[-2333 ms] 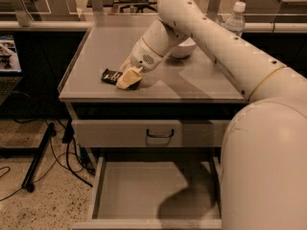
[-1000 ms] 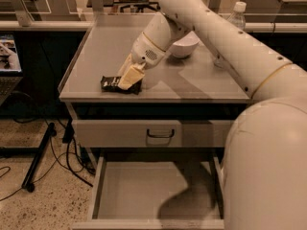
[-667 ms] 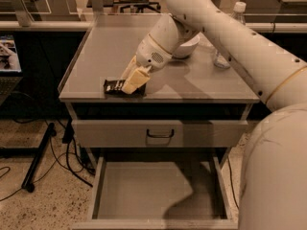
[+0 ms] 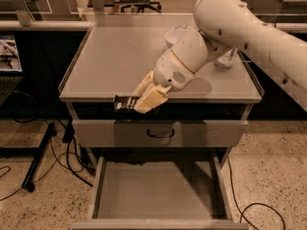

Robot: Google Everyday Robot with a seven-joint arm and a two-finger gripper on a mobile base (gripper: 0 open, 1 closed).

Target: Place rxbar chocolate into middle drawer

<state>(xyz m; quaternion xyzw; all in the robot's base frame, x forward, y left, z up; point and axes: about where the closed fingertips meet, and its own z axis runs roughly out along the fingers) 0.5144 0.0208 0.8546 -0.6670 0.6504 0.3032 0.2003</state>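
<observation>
- Grey cabinet surface (image 4: 110, 61) is viewed from the front and above, standing on a speckled floor (image 4: 268, 176).
- End effector (image 4: 148, 98) is positioned at the front edge of the surface, left of centre, with its pale fingers (image 4: 154, 96) angled down and to the left.
- Fingers are observed closed on the right end of the rxbar chocolate (image 4: 125, 102); the bar is held flat.
- Black wrapper is seen projecting leftward from the fingers, level with the front lip of the surface and above the closed drawer front (image 4: 201, 133).
- A dark handle (image 4: 160, 134) is noted on that drawer front, just below and right of the bar.
- Middle drawer (image 4: 158, 190) is found pulled out beneath, its plain floor exposed, well below the bar.
- A white bowl (image 4: 173, 34) is recorded at the rear of the surface, partly hidden by the arm (image 4: 240, 23).
- A clear bottle (image 4: 225, 59) is noted near the right edge.
- Dark cables (image 4: 62, 166) are seen on the floor to the left.
</observation>
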